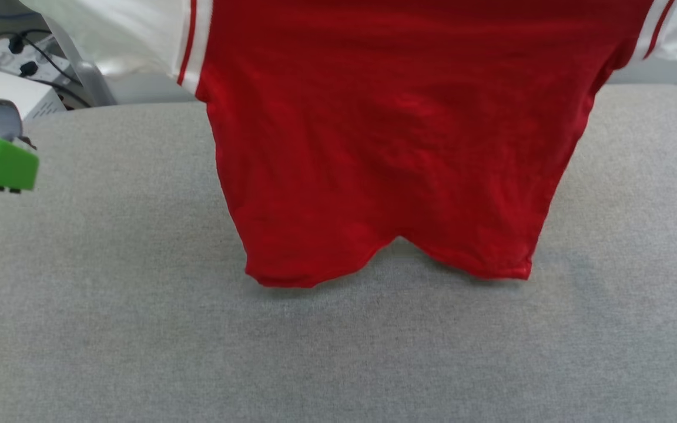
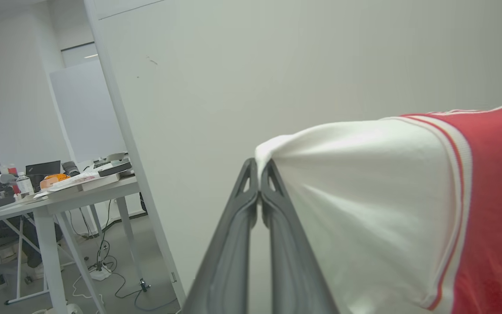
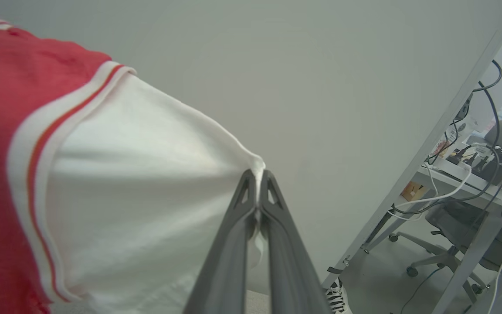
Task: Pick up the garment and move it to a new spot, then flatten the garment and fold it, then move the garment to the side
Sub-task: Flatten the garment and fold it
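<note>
While both sets of jaws pinch a white sleeve tip (image 2: 273, 150) each, left gripper (image 2: 259, 174) and right gripper (image 3: 257, 181) hold the garment (image 1: 385, 147) hanging over the grey surface (image 1: 109, 329), hem (image 1: 282, 281) at or just above it. Best hold the sleeves level and taut, lowering hem first. Collar and shoulders are cut off above; hem contact is unclear.

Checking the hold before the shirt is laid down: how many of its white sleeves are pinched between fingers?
2. One sleeve is pinched at its tip by the left fingers; the other sleeve by the right fingers. The garment hangs between.
</note>
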Motion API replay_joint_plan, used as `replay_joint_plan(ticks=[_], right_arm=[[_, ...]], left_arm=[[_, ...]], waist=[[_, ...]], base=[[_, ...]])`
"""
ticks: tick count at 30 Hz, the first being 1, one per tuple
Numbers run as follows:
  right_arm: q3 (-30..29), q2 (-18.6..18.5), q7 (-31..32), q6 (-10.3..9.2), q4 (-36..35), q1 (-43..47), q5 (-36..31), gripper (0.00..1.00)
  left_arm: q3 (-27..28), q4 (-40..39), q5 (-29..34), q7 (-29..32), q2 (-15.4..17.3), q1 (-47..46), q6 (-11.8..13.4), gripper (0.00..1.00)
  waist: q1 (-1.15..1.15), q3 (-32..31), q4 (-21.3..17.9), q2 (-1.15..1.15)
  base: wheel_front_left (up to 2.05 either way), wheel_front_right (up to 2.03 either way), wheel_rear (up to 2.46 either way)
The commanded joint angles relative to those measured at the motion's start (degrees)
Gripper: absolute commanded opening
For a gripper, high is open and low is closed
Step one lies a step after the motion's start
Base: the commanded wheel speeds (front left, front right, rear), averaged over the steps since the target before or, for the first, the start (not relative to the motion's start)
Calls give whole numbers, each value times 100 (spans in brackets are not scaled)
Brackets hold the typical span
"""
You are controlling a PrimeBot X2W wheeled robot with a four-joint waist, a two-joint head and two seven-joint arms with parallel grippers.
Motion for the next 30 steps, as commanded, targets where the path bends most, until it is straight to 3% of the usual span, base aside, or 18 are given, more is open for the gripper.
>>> replay_joint_plan(ticks=[1,5,12,21,30], right_arm=[[59,-32,-19,-5,77,-225,41,0],[202,-71,-84,-5,311,-688,53,0],[563,-144,-426,-5,1075,-1941,-86,0],[429,313,-1051,-5,2587,-4025,-233,0],[-267,1081,-2107,-5,3982,-5398,-972,0]], left_arm=[[52,58,9,43,93,-192,-74,0],[77,268,-10,163,189,-621,-319,0],[-38,1030,74,485,272,-1928,-1052,0],[-257,2647,269,630,-548,-4526,-1744,0],[-351,4635,557,-58,-1384,-6254,-1977,0]], waist=[[1,298,-31,65],[1,717,-27,65],[1,1722,-29,65],[1,2729,7,65],[1,3201,66,65]], base=[[0,0,0],[0,0,0],[0,0,0],[0,0,0],[0,0,0]])
